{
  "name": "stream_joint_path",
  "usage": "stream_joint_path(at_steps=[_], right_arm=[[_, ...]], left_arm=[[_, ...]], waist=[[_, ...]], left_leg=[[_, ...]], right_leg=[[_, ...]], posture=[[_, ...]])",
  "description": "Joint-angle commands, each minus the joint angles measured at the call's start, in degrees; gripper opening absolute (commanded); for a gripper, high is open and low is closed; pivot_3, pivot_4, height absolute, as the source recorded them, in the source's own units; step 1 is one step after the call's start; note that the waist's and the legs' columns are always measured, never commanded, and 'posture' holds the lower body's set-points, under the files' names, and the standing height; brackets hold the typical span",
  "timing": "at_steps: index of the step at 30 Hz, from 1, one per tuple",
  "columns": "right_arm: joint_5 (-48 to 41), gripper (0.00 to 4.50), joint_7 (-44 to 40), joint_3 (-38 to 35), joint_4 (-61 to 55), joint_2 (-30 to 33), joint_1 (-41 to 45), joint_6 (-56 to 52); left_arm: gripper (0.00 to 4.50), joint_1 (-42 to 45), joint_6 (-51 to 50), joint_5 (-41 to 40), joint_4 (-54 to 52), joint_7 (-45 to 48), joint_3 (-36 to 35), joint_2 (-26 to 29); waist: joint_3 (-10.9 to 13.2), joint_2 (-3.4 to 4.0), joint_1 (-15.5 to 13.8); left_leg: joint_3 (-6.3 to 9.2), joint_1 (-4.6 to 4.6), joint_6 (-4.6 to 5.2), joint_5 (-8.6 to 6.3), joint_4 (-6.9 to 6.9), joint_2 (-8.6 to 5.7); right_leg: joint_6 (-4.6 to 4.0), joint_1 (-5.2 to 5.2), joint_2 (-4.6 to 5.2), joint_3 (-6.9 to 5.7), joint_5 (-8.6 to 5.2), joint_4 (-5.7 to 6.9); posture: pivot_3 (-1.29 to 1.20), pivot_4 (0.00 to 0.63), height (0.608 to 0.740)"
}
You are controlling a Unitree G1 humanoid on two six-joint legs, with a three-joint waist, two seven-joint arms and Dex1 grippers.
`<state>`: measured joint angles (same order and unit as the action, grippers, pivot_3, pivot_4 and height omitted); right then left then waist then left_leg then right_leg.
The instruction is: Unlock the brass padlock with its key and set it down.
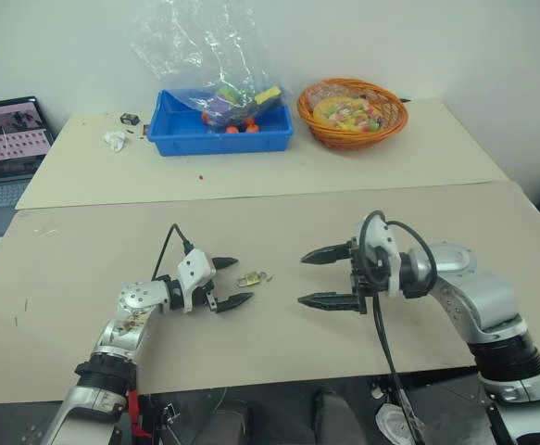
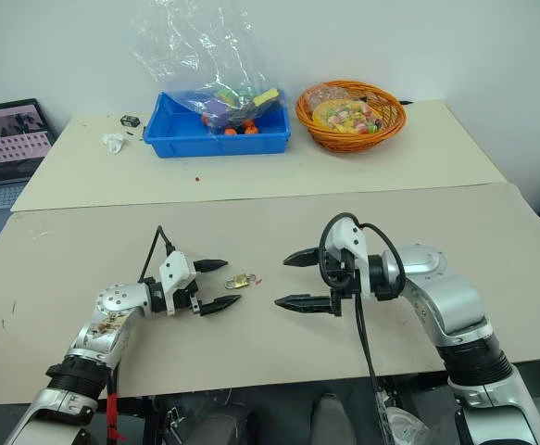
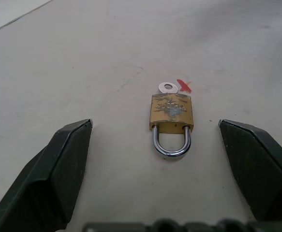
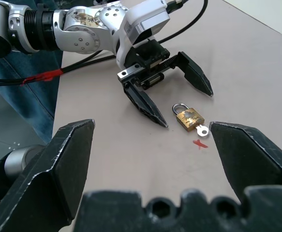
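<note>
A brass padlock (image 3: 171,112) lies on the table (image 1: 251,343) between two wide-open, empty grippers, left gripper (image 1: 230,282) nearest it, right gripper (image 1: 314,278) apart.

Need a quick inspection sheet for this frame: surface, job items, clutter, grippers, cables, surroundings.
Surface: beige table, small red mark beside the lock.
Job's things: brass padlock lying flat, shackle closed, silver key in its base.
Clutter: blue bin of toys under a clear plastic bag; orange wicker basket of wrapped sweets; crumpled white scrap and small dark object, all on the far table.
Grippers: left gripper open, padlock just ahead of its fingertips, not touching; right gripper open, facing the lock, apart from it.
Cables: black cable looping off the right wrist; another at the left wrist.
Surroundings: laptop at left; white wall behind.
</note>
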<state>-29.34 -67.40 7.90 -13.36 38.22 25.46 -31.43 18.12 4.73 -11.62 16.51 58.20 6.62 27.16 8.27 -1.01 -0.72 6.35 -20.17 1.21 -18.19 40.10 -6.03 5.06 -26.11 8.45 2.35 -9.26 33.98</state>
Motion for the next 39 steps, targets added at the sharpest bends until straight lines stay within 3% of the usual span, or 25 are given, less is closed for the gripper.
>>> stream_joint_path(at_steps=[1, 2, 5, 10, 15, 34, 35, 36, 39], right_arm=[[-0.5, 4.5, 0.3, -1.6, -1.2, 0.4, 0.1, 0.7], [-0.4, 4.5, 0.4, -1.5, -1.1, 0.4, 0.1, 0.8], [-0.6, 4.5, 0.5, -1.6, -1.1, 0.2, 0.3, 0.8], [-0.8, 4.5, 0.8, -1.7, -1.3, 0.0, 0.4, 0.5], [-1.2, 4.5, 1.5, -2.0, -1.8, 0.1, -0.2, 0.5], [0.3, 4.5, 2.5, -0.9, -0.3, -0.4, 0.0, 1.7], [0.4, 4.5, 2.6, -0.9, -0.2, -0.5, 0.1, 1.9], [0.4, 4.5, 2.6, -0.8, -0.2, -0.6, 0.1, 1.9], [0.5, 4.5, 2.5, -0.9, -0.2, -0.8, 0.1, 1.7]], left_arm=[[4.46, -1.2, -0.7, 0.4, -0.1, 0.6, 1.2, -0.6], [4.46, -1.3, -0.7, 0.5, -0.1, 0.6, 1.2, -0.6], [3.77, -1.1, -0.8, 0.5, 0.0, 0.8, 1.2, -0.8], [1.75, 0.6, -0.6, 0.9, 1.2, 0.7, 1.7, -1.9], [0.12, 1.3, -0.5, 1.5, 1.7, 1.0, 1.9, -2.7], [0.12, -1.2, -0.8, 2.6, -0.8, -1.2, 0.5, -1.3], [0.69, -1.2, -0.5, 2.5, -0.9, -1.3, 0.4, -1.3], [0.83, -1.1, 0.0, 2.7, -0.7, -1.2, 0.6, -1.0], [1.99, -0.8, 0.6, 3.8, -0.5, -1.7, 0.9, -0.5]], waist=[[0.0, 0.0, 0.0], [0.0, 0.0, 0.0], [0.0, 0.0, 0.0], [0.0, 0.0, -0.1], [0.0, 0.0, -0.4], [0.0, 0.0, 0.0], [0.0, 0.0, 0.1], [0.0, 0.01, 0.1], [0.0, 0.01, 0.1]], left_leg=[[0.0, 0.0, 0.0, 0.0, 0.0, 0.0], [0.0, 0.0, 0.01, 0.0, 0.0, 0.0], [0.0, 0.0, 0.01, 0.0, 0.0, 0.0], [0.0, 0.0, 0.01, 0.0, 0.01, -0.01], [0.0, -0.01, 0.03, -0.02, 0.09, -0.03], [-0.01, -0.01, 0.06, -0.03, 0.13, -0.01], [-0.01, -0.01, 0.06, -0.04, 0.13, -0.02], [-0.01, -0.01, 0.06, -0.04, 0.13, -0.01], [-0.02, 0.0, 0.06, -0.03, 0.13, -0.01]], right_leg=[[0.0, 0.0, 0.0, 0.0, 0.0, 0.0], [0.0, 0.0, 0.0, 0.0, 0.0, 0.0], [0.0, 0.0, 0.0, 0.0, 0.0, 0.0], [0.0, 0.01, 0.0, 0.0, 0.0, -0.01], [0.0, 0.06, 0.02, 0.0, 0.0, -0.01], [0.0, 0.05, 0.01, 0.0, 0.0, 0.0], [0.0, 0.04, 0.01, 0.0, 0.0, 0.0], [0.0, 0.04, 0.01, 0.0, 0.0, 0.0], [0.0, 0.04, 0.01, 0.0, 0.0, 0.01]], posture=[[0.0, 0.15, 0.74], [0.0, 0.15, 0.74], [0.0, 0.15, 0.74], [0.0, 0.15, 0.74], [0.0, 0.15, 0.74], [0.0, 0.15, 0.74], [0.0, 0.15, 0.74], [0.0, 0.15, 0.74], [0.0, 0.15, 0.74]])
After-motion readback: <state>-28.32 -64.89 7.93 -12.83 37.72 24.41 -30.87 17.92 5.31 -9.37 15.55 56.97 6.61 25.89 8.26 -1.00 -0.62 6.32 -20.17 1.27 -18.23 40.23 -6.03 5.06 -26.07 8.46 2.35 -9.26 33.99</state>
